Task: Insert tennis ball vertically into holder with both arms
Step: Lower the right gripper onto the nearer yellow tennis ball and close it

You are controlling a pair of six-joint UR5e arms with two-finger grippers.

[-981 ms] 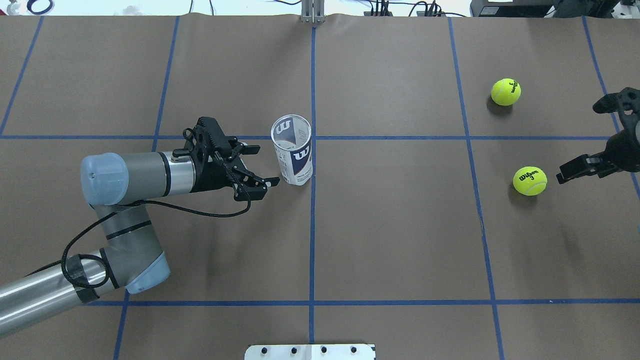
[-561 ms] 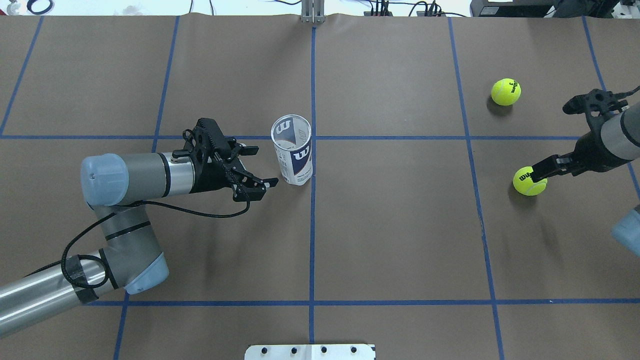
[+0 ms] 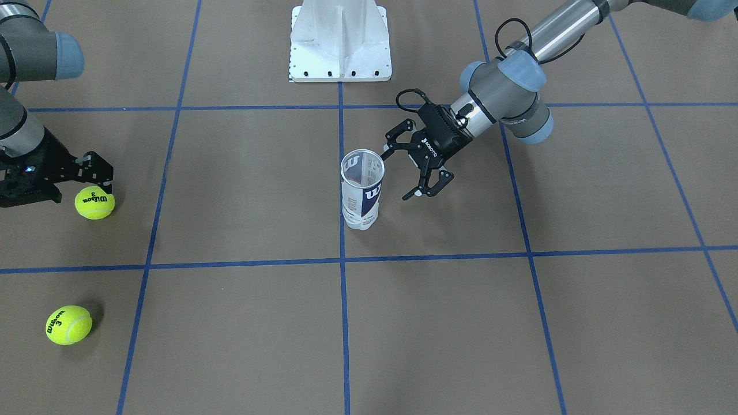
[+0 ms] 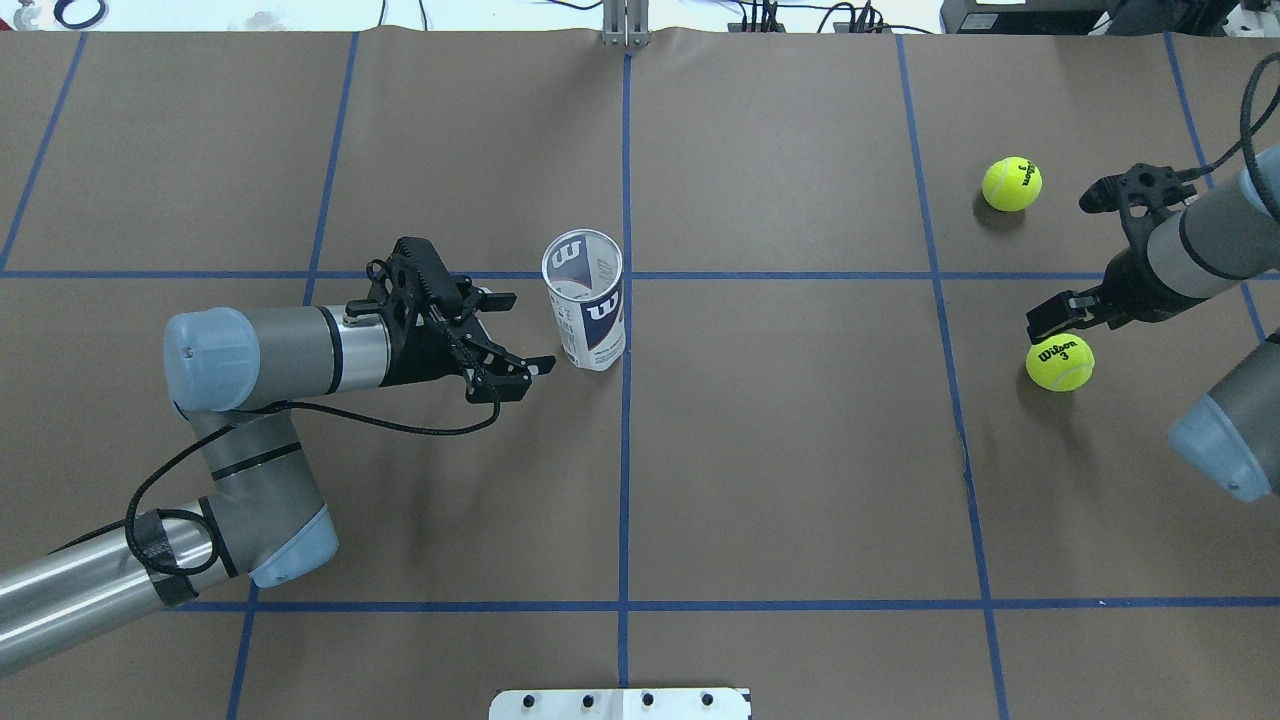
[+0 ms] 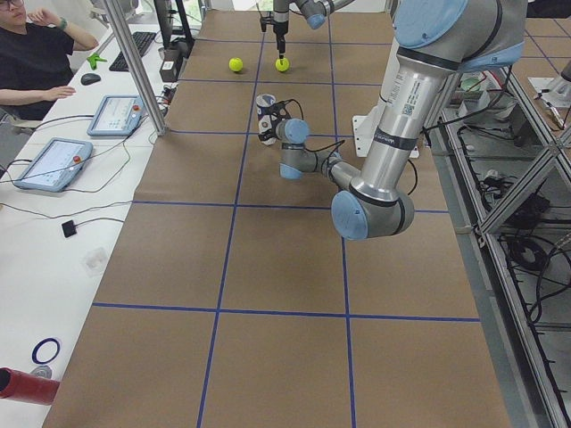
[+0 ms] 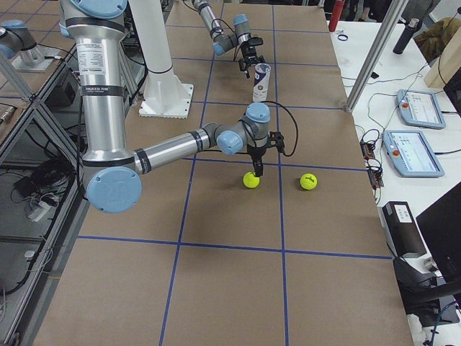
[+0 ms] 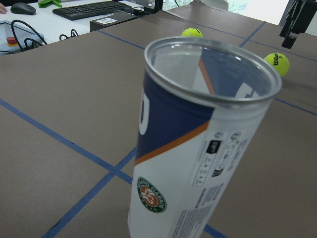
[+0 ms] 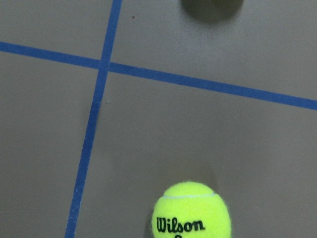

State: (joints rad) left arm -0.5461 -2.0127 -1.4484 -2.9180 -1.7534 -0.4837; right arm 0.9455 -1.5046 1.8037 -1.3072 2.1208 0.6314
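Note:
The holder (image 4: 585, 315) stands upright and empty at the table's middle; it also shows in the front view (image 3: 362, 190) and fills the left wrist view (image 7: 198, 139). My left gripper (image 4: 528, 332) is open just left of it, both fingers beside its upper part, not touching. A tennis ball (image 4: 1060, 362) lies far right, also low in the right wrist view (image 8: 191, 210). My right gripper (image 4: 1048, 320) hangs just above and behind that ball (image 3: 95, 203), apparently open and empty. A second ball (image 4: 1012, 184) lies farther back.
Blue tape lines grid the brown table. The white robot base plate (image 3: 340, 40) sits at the robot's edge. An operator (image 5: 36, 62), tablets and a keyboard are on a side bench beyond the far edge.
My right arm has swung in from the right edge, bringing its gripper leftward to just over the nearer ball. The left arm, holder and both balls have not moved.

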